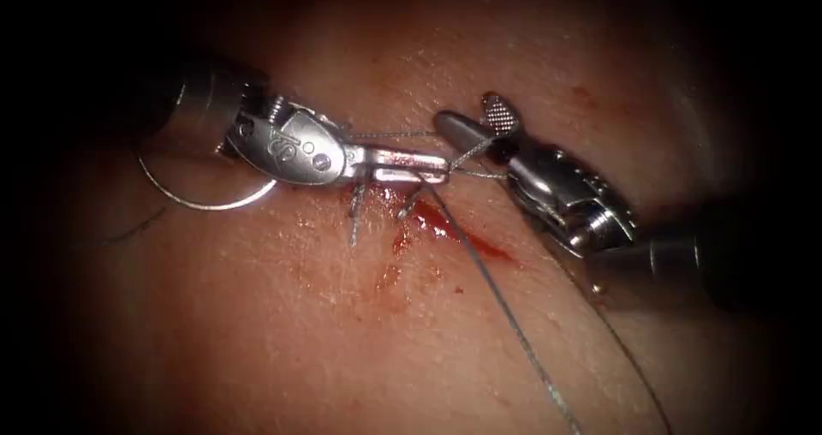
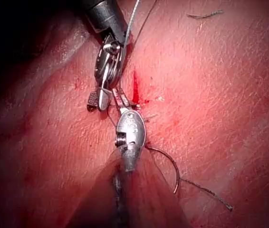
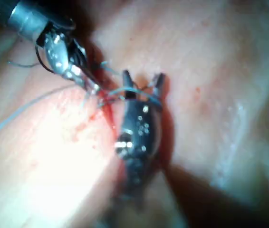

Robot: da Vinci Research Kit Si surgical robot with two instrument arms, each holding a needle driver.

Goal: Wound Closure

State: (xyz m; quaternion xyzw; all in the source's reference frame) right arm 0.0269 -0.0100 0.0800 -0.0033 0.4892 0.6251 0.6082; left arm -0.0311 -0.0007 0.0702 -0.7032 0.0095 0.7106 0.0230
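Two end effectors: left [image 1: 428, 168] grips thread [image 1: 505, 308]; right [image 1: 479, 120] apparently agape.

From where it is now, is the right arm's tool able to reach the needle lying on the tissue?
Probably not directly. The needle lies on the tissue left of the cut, behind the left tool, which is shut on thread. The right tool is open with thread across it.

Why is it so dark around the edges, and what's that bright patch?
Endoscope view: light falls mid-tissue, edges dark; left hand shines, shut on thread, right hand open, empty; needle lies loose left of cut. Right wrist view: glare on tissue.
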